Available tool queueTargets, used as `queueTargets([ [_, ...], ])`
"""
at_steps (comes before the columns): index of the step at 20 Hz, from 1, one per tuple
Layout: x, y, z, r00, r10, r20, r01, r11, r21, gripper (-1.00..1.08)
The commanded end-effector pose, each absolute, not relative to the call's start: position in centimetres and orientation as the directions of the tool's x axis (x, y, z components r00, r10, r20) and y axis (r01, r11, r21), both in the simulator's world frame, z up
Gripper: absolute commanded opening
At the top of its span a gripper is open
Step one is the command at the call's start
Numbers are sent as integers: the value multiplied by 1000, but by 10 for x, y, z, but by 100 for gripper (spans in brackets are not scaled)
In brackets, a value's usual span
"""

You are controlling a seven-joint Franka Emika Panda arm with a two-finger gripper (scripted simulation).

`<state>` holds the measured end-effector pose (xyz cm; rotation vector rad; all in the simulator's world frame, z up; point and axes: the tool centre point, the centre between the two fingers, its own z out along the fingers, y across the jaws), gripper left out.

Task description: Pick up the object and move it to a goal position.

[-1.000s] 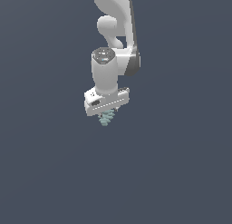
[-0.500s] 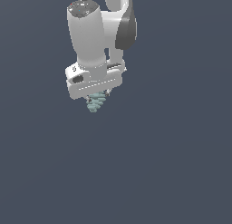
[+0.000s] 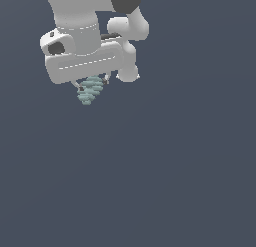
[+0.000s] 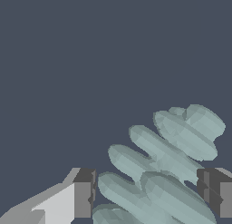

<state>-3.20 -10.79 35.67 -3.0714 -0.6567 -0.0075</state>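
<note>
Carry step, as I read it: the white gripper point(image 3: 92, 84) hangs in the air, well above any surface, with the object point(image 3: 90, 90), a pale teal ridged cone, clamped between its jaws. Nothing carries the cone but the fingers; no bench, table or floor edge shows in either view, only flat dark grey behind everything. In the exterior view the cone pokes out below the gripper body, tip pointing down and a bit toward the exterior view's left, wide end tucked up between the fingers. In the wrist view the gripper point(image 4: 149, 198) has its dark pads point(image 4: 85, 193) on either side of the object point(image 4: 167, 164), jaws closed down to roughly the width of the cone's broad discs, gripping near the wide end while the stacked ridges taper away from the camera. Contact on the far pad looks tight; on the near pad the ridge sits just beside it, cannot tell if it is fully touching. The pick looks done, transport to the goal is left. No goal marker is visible in either view, so I cannot say how far remains. The next move calls for holding the squeeze steady and translating smoothly, since ridged discs give the pads a narrow, uneven seat and a jerk could let the cone pivot or slip.
</note>
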Motion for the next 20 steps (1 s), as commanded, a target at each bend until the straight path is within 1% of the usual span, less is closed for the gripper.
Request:
queueTargets([
  [1,-31,-115,378,913,409,3,409,-913,-1,-100],
  [5,-29,-125,405,913,408,2,408,-913,0,-100],
  [10,-27,-133,426,913,407,1,407,-913,0,-100],
  [15,-25,-137,437,913,407,1,407,-913,0,-100],
  [20,-24,-137,438,913,407,0,407,-913,0,-100],
])
